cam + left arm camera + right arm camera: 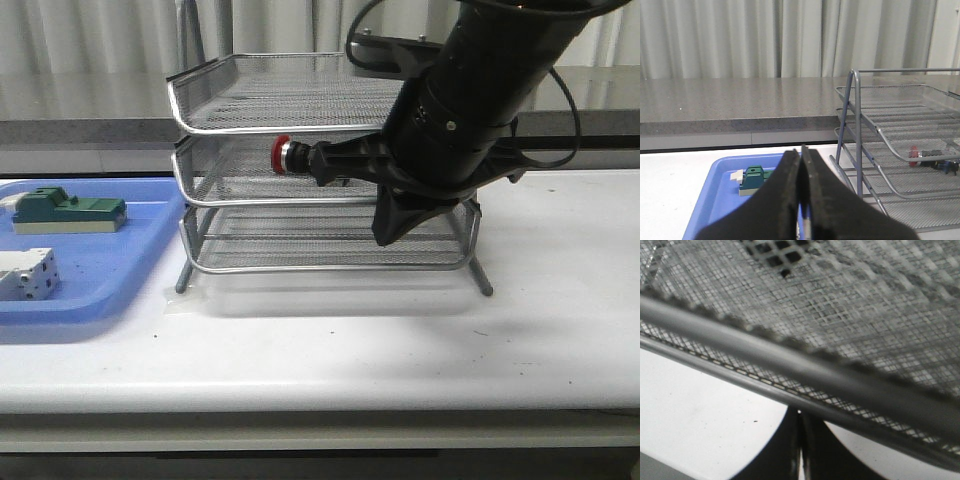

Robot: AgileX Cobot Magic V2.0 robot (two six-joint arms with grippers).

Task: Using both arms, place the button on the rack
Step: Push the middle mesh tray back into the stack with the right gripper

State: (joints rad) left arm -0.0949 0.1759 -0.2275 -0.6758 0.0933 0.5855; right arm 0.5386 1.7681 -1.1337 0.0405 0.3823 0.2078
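- The right gripper point(392, 228) hangs in front of the rack point(200, 262), pointing down near the front rim of the lower tiers. In the right wrist view its fingers point(785, 450) are pressed together with nothing between them, and mesh and rim wires fill the view just beyond.
- My read is that the button is already placed and the step in hand is getting this arm clear. Best to draw it back toward the table edge first and lift after, since the rim sits so near the fingertips that an upward swing could hook a wire and jolt the tiers.
- The left gripper point(801, 200) is also closed and empty, held high and level, away from the green block point(754, 179), well apart from the rack; it can hold where it is.
- The button point(290, 155) lies on its side on the middle tier, red cap pointing left, body partly hidden by the right arm. Whether it rests steady I cannot tell, so keep the rack undisturbed.
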